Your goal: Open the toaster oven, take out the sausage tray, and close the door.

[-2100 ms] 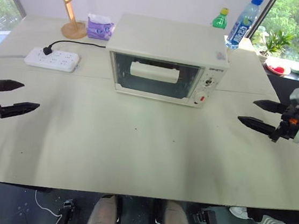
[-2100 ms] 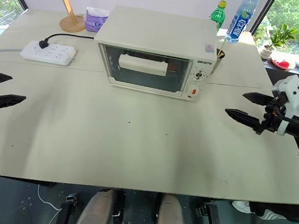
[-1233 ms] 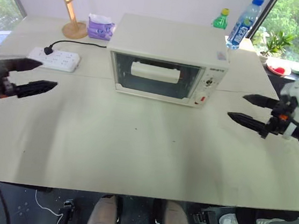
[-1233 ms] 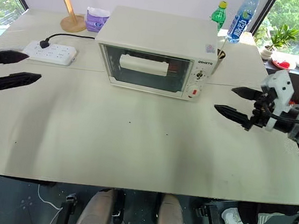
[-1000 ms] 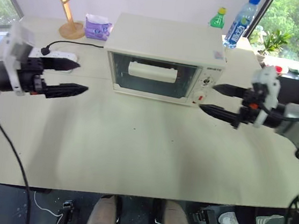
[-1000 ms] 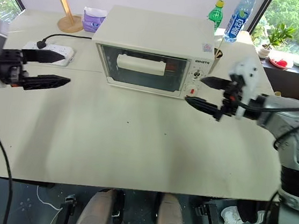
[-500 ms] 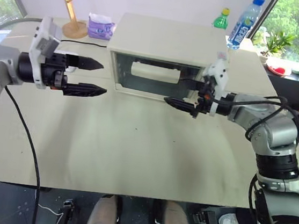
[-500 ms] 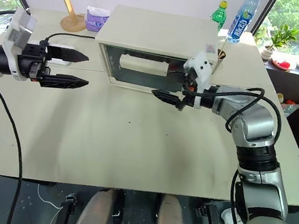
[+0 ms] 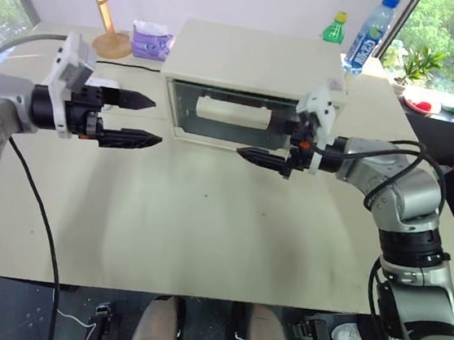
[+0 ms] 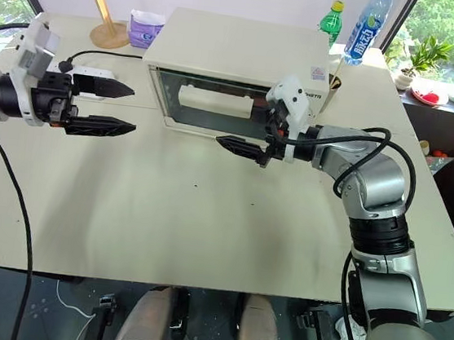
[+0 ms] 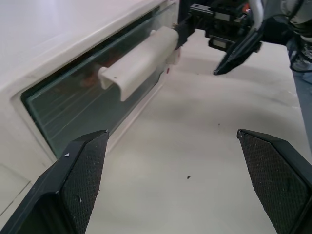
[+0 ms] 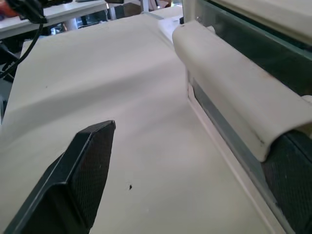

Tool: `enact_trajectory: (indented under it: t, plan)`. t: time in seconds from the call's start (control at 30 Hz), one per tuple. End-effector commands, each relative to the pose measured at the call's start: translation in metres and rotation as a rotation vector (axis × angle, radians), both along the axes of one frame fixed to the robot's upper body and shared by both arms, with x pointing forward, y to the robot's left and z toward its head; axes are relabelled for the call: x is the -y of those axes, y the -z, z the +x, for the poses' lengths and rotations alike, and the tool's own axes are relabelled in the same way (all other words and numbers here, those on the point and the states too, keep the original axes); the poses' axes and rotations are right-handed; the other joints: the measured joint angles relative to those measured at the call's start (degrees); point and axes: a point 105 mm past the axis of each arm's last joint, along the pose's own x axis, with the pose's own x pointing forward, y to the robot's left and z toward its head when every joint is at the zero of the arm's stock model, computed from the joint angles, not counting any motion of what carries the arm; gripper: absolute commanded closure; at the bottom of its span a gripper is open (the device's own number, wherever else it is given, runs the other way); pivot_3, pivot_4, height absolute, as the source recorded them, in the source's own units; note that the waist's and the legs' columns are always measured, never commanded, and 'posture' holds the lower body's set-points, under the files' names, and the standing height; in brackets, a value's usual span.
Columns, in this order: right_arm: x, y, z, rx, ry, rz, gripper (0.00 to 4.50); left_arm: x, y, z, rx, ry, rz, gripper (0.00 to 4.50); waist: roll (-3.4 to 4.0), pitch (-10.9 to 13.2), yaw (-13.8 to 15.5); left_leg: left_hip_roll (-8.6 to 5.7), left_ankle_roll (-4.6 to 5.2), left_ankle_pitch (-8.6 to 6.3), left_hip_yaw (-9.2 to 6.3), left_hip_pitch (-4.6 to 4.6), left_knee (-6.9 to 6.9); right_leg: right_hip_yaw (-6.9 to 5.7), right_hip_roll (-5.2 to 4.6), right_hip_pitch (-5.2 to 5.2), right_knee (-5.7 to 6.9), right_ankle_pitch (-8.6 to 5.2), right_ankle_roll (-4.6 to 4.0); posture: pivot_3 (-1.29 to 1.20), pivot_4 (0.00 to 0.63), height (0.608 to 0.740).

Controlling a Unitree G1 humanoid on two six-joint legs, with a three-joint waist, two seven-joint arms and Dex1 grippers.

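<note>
Door (image 9: 232, 115): shut on the toaster oven (image 9: 253, 87), upper centre; nothing done yet.
Right tool (image 9: 264, 144): wide, empty, at the handle (image 12: 234, 97).
Left tool (image 9: 138, 119): wide, empty, centre left.
Left: opening, sausage tray, closing.

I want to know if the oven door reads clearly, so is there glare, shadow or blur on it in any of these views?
Left eye view: the door looks dark, little glare, handle clear. Left wrist view: the glass shows a greenish sheen and faint rack lines; the black fingers nearest the camera are soft. Right wrist view: the handle looms large and slightly blurred.
</note>
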Motion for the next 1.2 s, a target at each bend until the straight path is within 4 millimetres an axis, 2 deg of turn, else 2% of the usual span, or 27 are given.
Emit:
enact_trajectory:
  t: [0.03, 0.37, 0.57, 0.97, 1.2]
  plan:
    - [-0.011, -0.017, -0.019, 0.077, -0.074, 0.043, 0.0, 0.003, -0.012, 0.004, 0.061, 0.002, -0.004, 0.03, 0.0, 0.0, -0.1, 0.0, 0.0, 0.0, 0.0, 0.0, 0.0, 0.0, 0.01, 0.0, 0.0, 0.0, 0.0, 0.0, 0.15, 0.722]
    - [-0.016, 0.007, -0.035, 0.027, -0.06, 0.055, 0.0, 0.019, -0.023, 0.02, 0.058, 0.048, -0.049, 0.03, -0.01, 0.0, -0.2, 0.01, 0.0, 0.0, -0.02, 0.0, 0.0, 0.0, 0.04, 0.0, 0.02, 0.0, 0.0, 0.0, 0.15, 0.722]
    - [-0.016, 0.022, -0.043, -0.007, -0.046, 0.05, 0.0, 0.027, -0.022, 0.032, 0.036, 0.08, -0.046, 0.03, -0.02, 0.0, -0.2, 0.0, 0.0, 0.0, -0.02, 0.0, 0.02, 0.0, 0.04, 0.01, 0.03, 0.0, 0.0, 0.0, 0.15, 0.722]
    - [-0.013, 0.039, -0.047, -0.03, -0.004, 0.036, 0.0, 0.035, -0.01, 0.057, -0.006, 0.081, -0.036, 0.03, -0.03, 0.0, 0.1, 0.0, 0.0, 0.0, -0.03, 0.0, 0.04, 0.0, 0.04, 0.02, 0.03, 0.0, 0.0, 0.0, 0.15, 0.722]
    - [-0.012, 0.044, -0.049, -0.035, 0.012, 0.033, 0.0, 0.045, 0.005, 0.066, -0.037, 0.086, -0.031, 0.03, -0.04, 0.0, 0.1, 0.0, 0.01, 0.0, -0.03, 0.0, 0.05, 0.0, 0.04, 0.03, 0.04, 0.0, 0.0, 0.0, 0.15, 0.722]
